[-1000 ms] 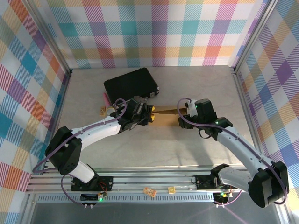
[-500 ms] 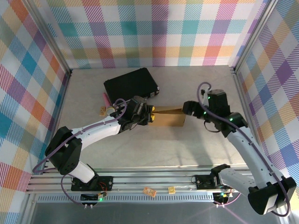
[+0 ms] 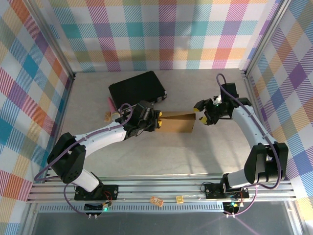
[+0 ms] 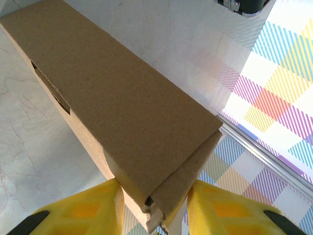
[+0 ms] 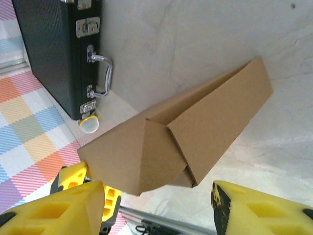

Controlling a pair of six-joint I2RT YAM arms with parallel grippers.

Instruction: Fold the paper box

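Bright, even light from above leaves only faint, soft shadows on the pale worktop (image 3: 161,156). Close to each wrist lens the yellow fingers (image 5: 73,205) look slightly blurred; the paper box (image 4: 122,112) just beyond the left gripper (image 4: 154,200) is sharp.

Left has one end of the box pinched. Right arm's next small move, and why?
Probably ease the right gripper onto its end of the paper box and close: it hangs open just short, the end flaps there gape, and the left gripper pinches the other end.

Black briefcase (image 3: 137,87) at the table's far left, silver handle (image 5: 102,73), pink stick (image 3: 111,103) just beside it, small tan piece (image 3: 107,116) nearby, plaid walls (image 3: 161,34)
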